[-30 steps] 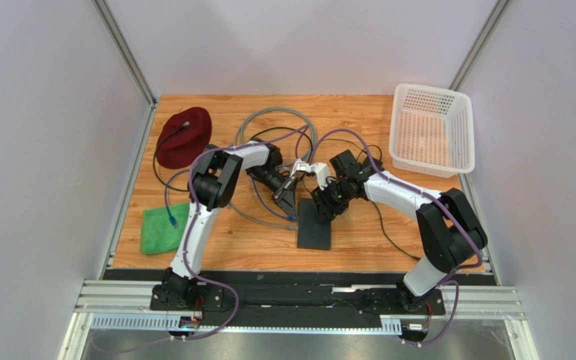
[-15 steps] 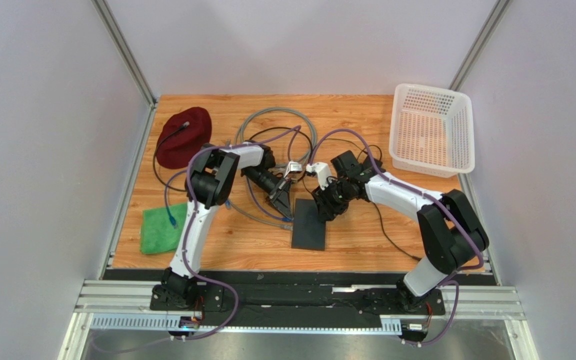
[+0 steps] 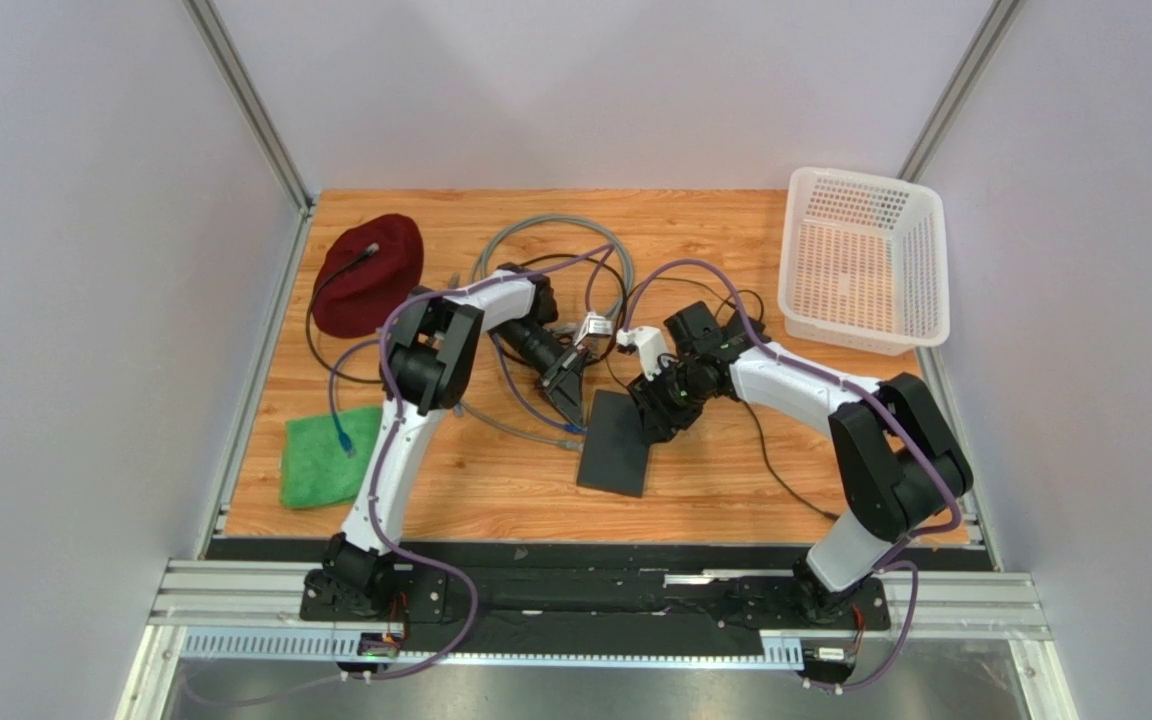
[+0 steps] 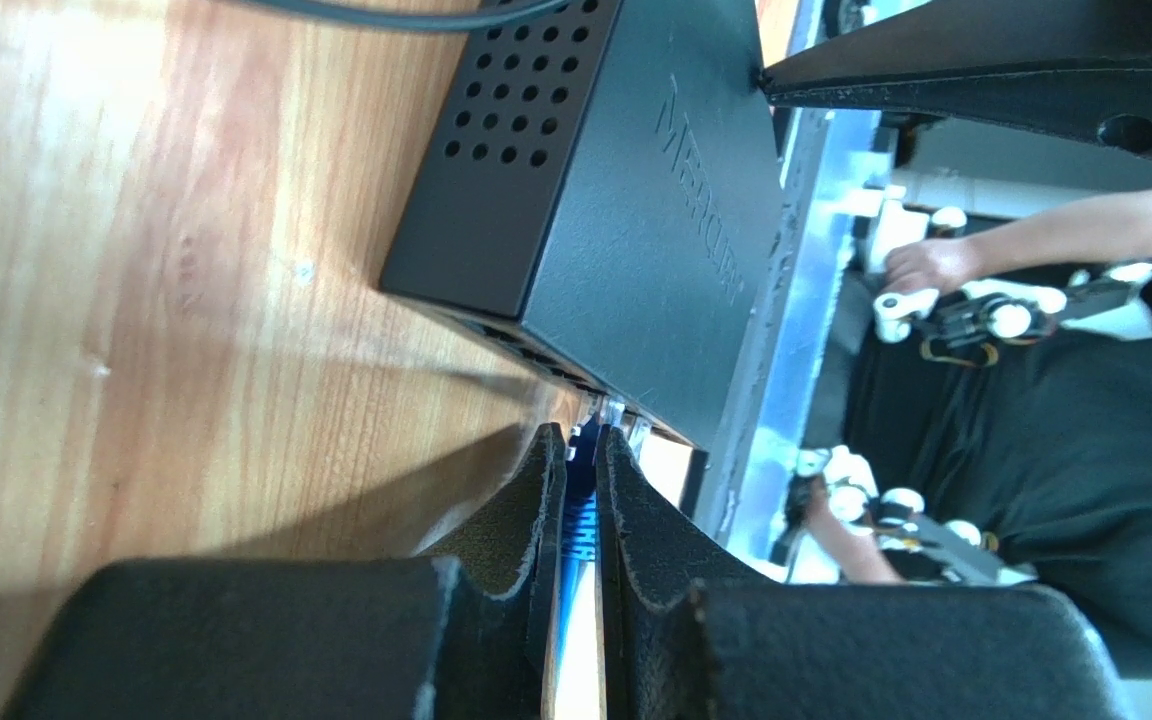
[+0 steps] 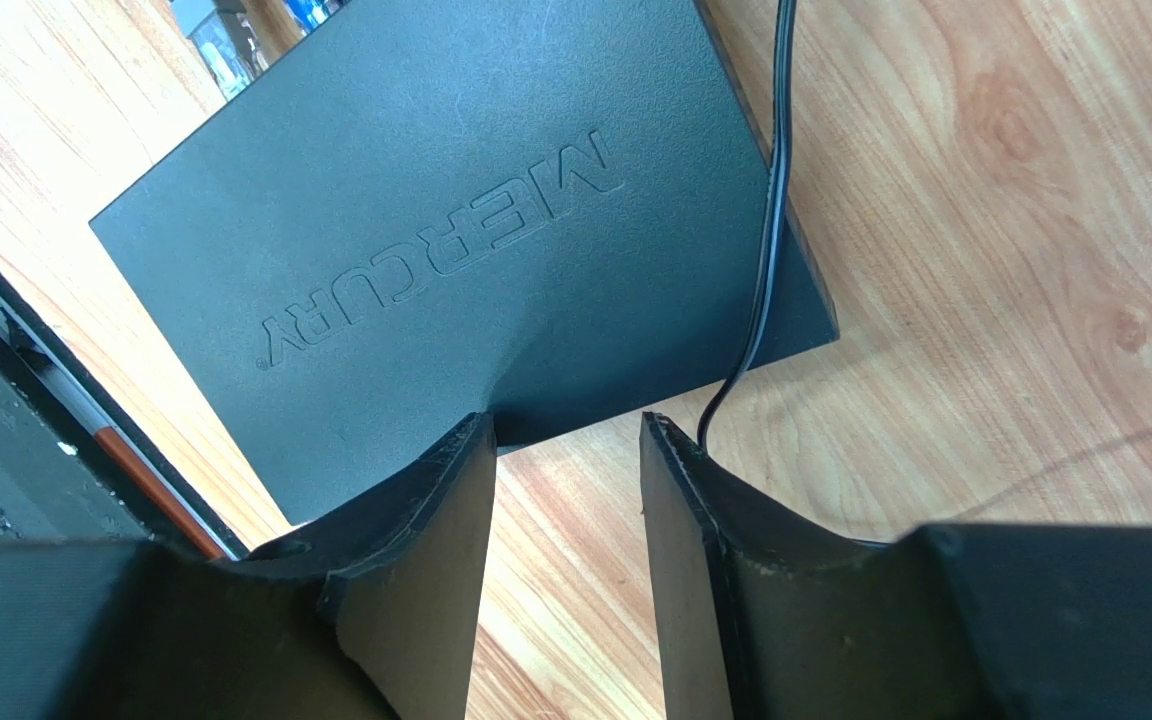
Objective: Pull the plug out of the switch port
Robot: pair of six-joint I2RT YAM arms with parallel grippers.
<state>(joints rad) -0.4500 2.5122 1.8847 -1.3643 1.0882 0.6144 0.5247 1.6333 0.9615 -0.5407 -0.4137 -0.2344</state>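
The switch (image 3: 615, 444), a flat matte black box marked MERCURY, lies on the wooden table between both arms. In the left wrist view my left gripper (image 4: 579, 435) is shut on a blue plug (image 4: 584, 518), and the plug's tip meets the socket edge of the switch (image 4: 612, 195). From above, the left gripper (image 3: 567, 398) sits at the switch's far left corner. My right gripper (image 3: 654, 413) is open at the switch's far right corner. In the right wrist view (image 5: 567, 428) one finger (image 5: 417, 525) overlaps the switch (image 5: 447, 225), with bare wood between the jaws.
A thin black cable (image 5: 770, 225) runs past the switch by the right finger. A grey cable coil (image 3: 552, 255) lies behind the arms. A dark red cap (image 3: 369, 270) and a green cloth (image 3: 330, 455) are at the left, and a white basket (image 3: 860, 255) is at the far right.
The left gripper has moved only slightly and still holds the plug at the switch's socket edge. The switch has slid and turned slightly left with it. The right gripper stays at the switch's far corner.
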